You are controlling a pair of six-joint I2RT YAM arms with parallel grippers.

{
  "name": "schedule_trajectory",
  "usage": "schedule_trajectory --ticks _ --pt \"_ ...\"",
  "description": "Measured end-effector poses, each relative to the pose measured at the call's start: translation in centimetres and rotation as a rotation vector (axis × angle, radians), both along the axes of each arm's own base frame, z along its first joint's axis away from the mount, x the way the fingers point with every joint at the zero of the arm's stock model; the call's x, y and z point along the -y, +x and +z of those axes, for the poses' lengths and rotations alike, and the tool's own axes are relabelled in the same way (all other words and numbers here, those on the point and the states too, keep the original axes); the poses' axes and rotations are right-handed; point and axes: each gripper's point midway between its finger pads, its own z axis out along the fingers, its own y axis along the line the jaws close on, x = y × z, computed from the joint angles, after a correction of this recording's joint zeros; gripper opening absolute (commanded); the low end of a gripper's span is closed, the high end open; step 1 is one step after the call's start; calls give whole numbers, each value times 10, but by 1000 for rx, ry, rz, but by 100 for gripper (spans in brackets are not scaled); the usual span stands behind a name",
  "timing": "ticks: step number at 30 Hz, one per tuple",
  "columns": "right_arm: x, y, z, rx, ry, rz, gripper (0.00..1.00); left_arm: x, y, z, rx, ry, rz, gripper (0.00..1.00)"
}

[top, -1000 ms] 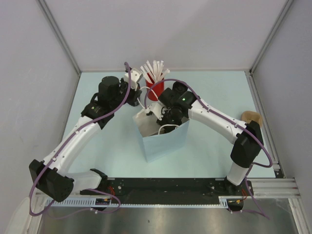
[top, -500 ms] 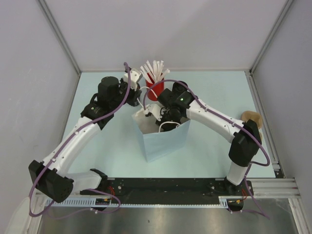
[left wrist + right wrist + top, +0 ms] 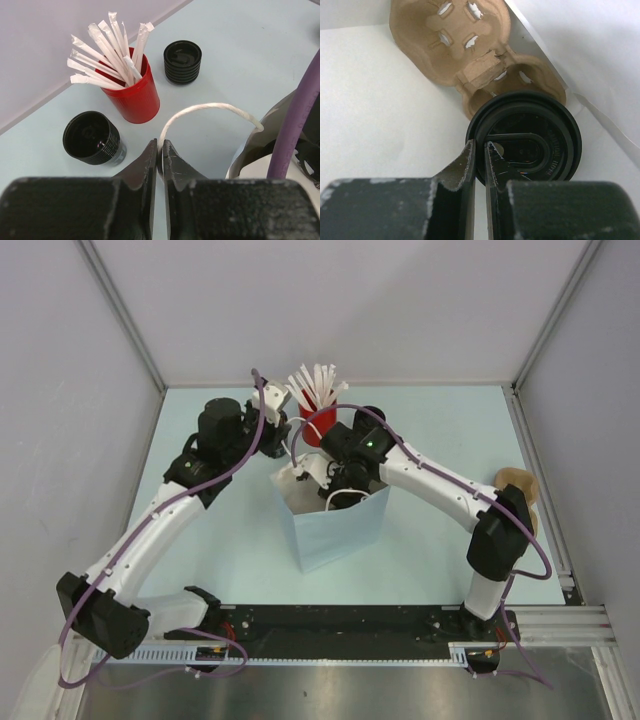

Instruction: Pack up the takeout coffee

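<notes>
In the right wrist view, the takeout coffee (image 3: 532, 142), a black cup with a black lid, stands at the nearer hole of the tan cardboard tray (image 3: 452, 30) inside the white-lined paper bag (image 3: 338, 528). My right gripper (image 3: 480, 148) is shut on the lid's rim, one finger outside it and one inside. In the top view the right gripper (image 3: 335, 480) reaches down into the bag's mouth. My left gripper (image 3: 160, 149) is shut on the bag's white string handle (image 3: 210, 106), holding it toward the back left. Two more black cups (image 3: 182, 61) (image 3: 91, 137) stand on the table.
A red cup of white wrapped sticks (image 3: 132, 95) stands between the two black cups, just behind the bag (image 3: 318, 418). A tan object (image 3: 518, 482) lies at the table's right edge. Grey walls close the table on three sides.
The left arm has kept the string handle in place. The right gripper has stayed in place inside the bag, still shut on the cup.
</notes>
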Motion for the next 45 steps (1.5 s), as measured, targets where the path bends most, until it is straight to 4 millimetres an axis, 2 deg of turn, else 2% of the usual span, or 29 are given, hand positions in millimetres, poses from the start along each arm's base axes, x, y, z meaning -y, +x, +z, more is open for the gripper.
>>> schedule_trajectory --ticks 4,11,26,39,45 --pt "0 0 0 9 -11 3 0 0 -1 2 4 -3 -3 20" --pt "2 1 -1 19 -21 1 0 1 -2 3 5 -5 -8 21" --pt "2 2 0 -5 7 -21 0 -1 -8 5 14 -11 -14 15" --pt "6 6 11 -10 49 -58 0 0 -10 2 10 -13 -25 10" --pt "6 1 3 -31 57 -55 0 0 -10 2 9 -12 -25 10"
